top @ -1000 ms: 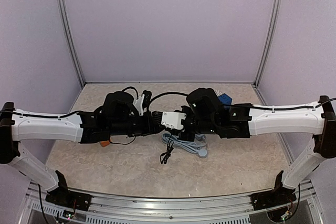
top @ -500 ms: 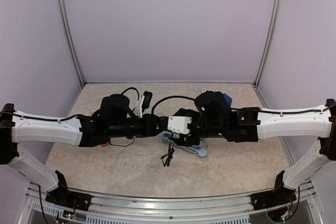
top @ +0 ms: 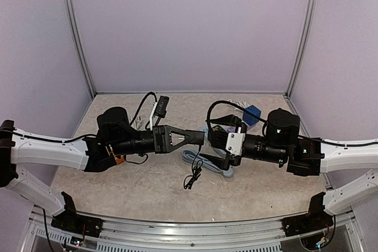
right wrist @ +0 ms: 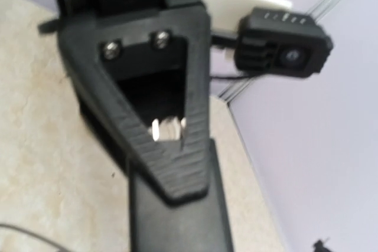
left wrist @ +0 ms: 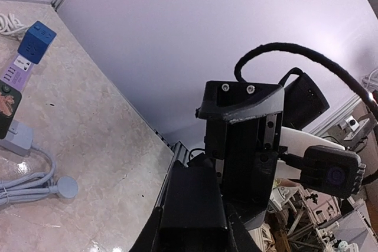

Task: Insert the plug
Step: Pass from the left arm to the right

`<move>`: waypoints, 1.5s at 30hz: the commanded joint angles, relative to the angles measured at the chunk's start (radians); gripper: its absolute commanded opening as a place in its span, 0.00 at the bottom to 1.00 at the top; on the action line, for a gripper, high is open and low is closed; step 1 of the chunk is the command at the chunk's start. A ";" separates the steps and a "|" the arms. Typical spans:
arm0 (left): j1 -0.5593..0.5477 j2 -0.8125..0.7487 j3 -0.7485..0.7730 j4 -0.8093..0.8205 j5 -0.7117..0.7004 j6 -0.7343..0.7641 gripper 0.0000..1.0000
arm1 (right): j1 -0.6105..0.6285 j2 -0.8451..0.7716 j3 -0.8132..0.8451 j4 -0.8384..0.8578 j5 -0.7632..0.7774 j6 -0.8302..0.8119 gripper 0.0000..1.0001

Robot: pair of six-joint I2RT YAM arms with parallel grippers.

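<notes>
The plug [left wrist: 192,205], a black block, sits between the fingers of my left gripper [left wrist: 192,237], which is shut on it. From above, the left gripper [top: 198,137] reaches right over the middle of the table, level with the plug and clear of the surface. My right gripper [top: 214,143] faces it tip to tip and stands open, its fingers spread on either side of the plug's end without holding it. In the right wrist view the plug [right wrist: 177,216] lies under the left gripper's triangular finger [right wrist: 168,116], and bright metal shows through that finger's opening.
A power strip [left wrist: 13,78] with a blue cube adapter [top: 252,113] lies at the back right. Its grey cord [top: 204,163] is coiled under the grippers and ends in a round grey plug [top: 227,172]. A thin black cable [top: 190,176] hangs from the black plug.
The right gripper has opened off the plug and drawn back to the right. The left gripper has shut on the plug and risen.
</notes>
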State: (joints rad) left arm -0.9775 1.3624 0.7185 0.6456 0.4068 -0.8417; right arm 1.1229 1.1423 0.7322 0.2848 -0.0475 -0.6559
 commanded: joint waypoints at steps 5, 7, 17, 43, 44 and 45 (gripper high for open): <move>0.000 0.032 -0.013 0.154 0.097 -0.041 0.00 | 0.001 0.032 0.002 0.075 -0.053 0.025 0.82; -0.001 0.031 -0.020 0.168 0.103 -0.041 0.00 | 0.002 0.016 0.001 0.079 -0.097 0.050 0.82; -0.003 -0.033 -0.062 0.142 0.113 0.220 0.00 | -0.010 0.027 0.141 -0.072 -0.155 0.521 0.85; -0.019 -0.090 -0.144 0.290 0.082 0.408 0.00 | -0.049 0.125 0.071 0.208 -0.415 1.155 0.40; -0.019 -0.091 -0.145 0.293 0.082 0.407 0.00 | -0.050 0.132 0.074 0.214 -0.424 1.157 0.38; -0.021 -0.089 -0.145 0.299 0.082 0.405 0.00 | -0.051 0.139 0.076 0.216 -0.428 1.160 0.38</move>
State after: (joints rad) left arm -0.9894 1.2839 0.5896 0.9085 0.4927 -0.4538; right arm 1.0798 1.2552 0.8085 0.4423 -0.4179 0.4706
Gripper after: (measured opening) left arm 0.240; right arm 0.388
